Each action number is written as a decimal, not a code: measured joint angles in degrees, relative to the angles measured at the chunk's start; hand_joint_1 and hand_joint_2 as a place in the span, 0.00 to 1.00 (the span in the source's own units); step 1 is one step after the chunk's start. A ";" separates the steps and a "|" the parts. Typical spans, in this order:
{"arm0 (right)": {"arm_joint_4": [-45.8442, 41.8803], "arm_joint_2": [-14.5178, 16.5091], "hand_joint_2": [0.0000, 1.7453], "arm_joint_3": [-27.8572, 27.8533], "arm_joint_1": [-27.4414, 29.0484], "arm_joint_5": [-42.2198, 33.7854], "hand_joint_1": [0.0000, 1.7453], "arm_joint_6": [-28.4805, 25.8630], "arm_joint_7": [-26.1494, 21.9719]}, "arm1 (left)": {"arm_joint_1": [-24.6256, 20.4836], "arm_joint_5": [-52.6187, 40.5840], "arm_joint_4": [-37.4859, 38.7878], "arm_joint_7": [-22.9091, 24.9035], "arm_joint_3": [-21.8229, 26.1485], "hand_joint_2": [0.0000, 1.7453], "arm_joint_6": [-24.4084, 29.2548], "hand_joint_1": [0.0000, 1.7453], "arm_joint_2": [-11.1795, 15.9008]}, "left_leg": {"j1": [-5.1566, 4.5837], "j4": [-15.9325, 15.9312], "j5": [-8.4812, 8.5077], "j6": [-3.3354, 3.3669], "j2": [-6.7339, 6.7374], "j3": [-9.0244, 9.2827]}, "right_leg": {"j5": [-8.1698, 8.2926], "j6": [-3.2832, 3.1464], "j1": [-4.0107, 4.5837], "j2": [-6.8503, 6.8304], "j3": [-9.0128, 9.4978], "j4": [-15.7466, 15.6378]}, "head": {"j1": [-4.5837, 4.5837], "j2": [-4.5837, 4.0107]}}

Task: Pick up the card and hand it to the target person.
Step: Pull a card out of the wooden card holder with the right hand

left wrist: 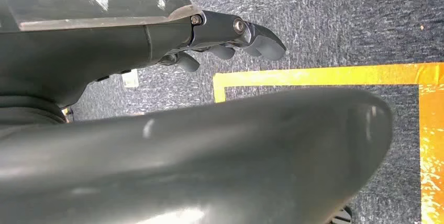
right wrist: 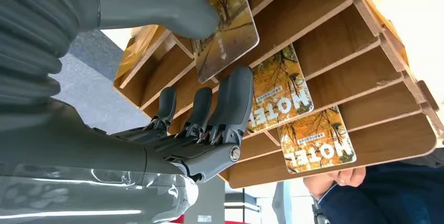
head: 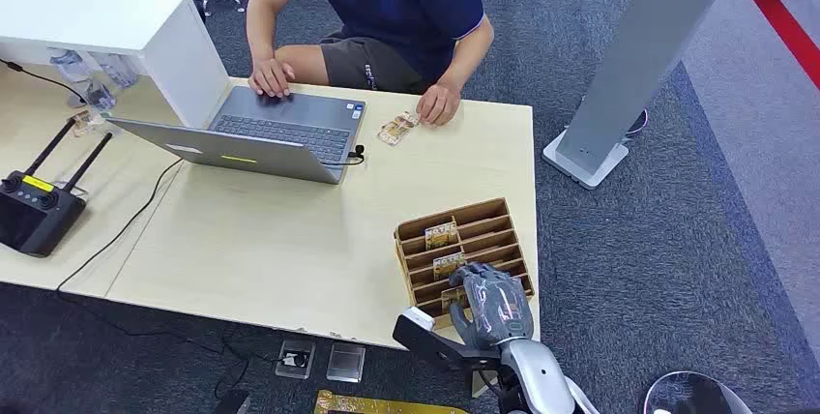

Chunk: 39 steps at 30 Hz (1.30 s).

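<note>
Over the rack [head: 483,216], right hand [head: 493,303] brackets the nearest card [right wrist: 225,22] between thumb and fingers [right wrist: 233,103], contact unclear; left hand [left wrist: 230,38] hangs open, empty.

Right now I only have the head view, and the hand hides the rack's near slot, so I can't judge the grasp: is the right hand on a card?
Observer: In the wrist view the thumb of the right hand touches the nearest card, fingers by its opposite edge; grip unconfirmed.
Operator: What's printed on the others?
Observer: HOTEL, on two cards in the next slots of the rack.
Operator: Left hand free?
Observer: Yes, the left hand hangs over carpet, holding nothing.
</note>
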 joint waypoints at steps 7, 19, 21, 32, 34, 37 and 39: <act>0.00 -0.27 1.00 -0.11 0.43 0.04 0.52 0.00 0.18 | 0.00 -0.54 0.00 0.00 -0.02 0.00 0.00 0.00 0.00 | 0.00 0.00 0.00 0.00 0.00 0.00 | 0.00 0.00 0.00 0.00 0.00 0.00 | -0.01 0.00; -0.04 -0.69 1.00 -1.37 1.28 0.04 0.59 -0.09 1.05 | -0.01 -1.09 0.00 0.00 -0.04 0.00 -0.09 0.00 0.00 | 0.00 0.00 0.00 0.00 0.00 0.00 | 0.00 0.00 0.00 0.00 0.00 0.00 | -0.01 0.00; -0.15 -0.77 1.00 -1.46 1.37 0.08 0.60 -0.15 1.16 | -0.01 -1.25 0.00 0.00 -0.05 0.00 -0.10 0.00 0.00 | 0.00 0.00 0.00 0.00 0.00 0.00 | 0.00 0.00 0.00 0.00 0.00 0.00 | -0.01 0.00; -0.49 -1.08 1.00 -2.06 1.98 0.23 0.79 -0.17 1.39 | -0.01 -1.80 0.00 0.00 -0.08 0.00 -0.26 0.00 0.00 | 0.00 0.00 0.00 0.00 0.00 0.01 | 0.00 0.00 0.00 0.00 0.00 0.00 | -0.01 0.00; -0.56 -1.11 1.00 -2.27 2.04 0.28 0.84 -0.17 1.39 | -0.01 -1.84 0.00 0.00 -0.09 0.00 -0.26 0.00 0.00 | 0.00 0.00 0.00 0.00 0.00 0.01 | 0.00 0.00 0.00 0.00 0.00 0.00 | -0.01 0.00; -0.66 -1.11 1.00 -2.46 2.08 0.46 0.88 -0.17 1.39 | -0.01 -1.85 0.00 0.00 -0.10 0.00 -0.27 0.00 0.00 | 0.00 0.00 0.00 0.00 0.00 0.01 | 0.00 0.00 0.00 0.00 0.01 0.00 | -0.01 0.00; -0.66 -1.11 1.00 -2.49 2.09 0.56 0.93 -0.17 1.39 | -0.01 -1.85 0.00 -0.01 -0.11 0.00 -0.28 0.00 0.00 | 0.00 0.00 0.00 0.00 0.00 0.01 | 0.00 0.00 0.00 0.00 0.01 0.00 | -0.01 0.00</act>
